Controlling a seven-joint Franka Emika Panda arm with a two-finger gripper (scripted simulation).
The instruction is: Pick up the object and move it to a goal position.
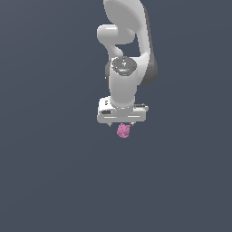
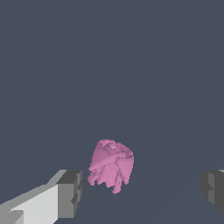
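Exterior view: arm [image 1: 129, 54] enters from 12 o'clock, reaches down to frame centre. Gripper [image 1: 123, 124] at arm's lower end, just above centre. Object [image 1: 123, 131] directly at 6 o'clock of gripper body, just below it.

Wrist view: object [image 2: 111, 166] between fingers, gaps on both sides, touching neither. One finger [image 2: 70, 192] just beside object, at its 8 o'clock; other finger [image 2: 214, 189] well apart, at its 4 o'clock.
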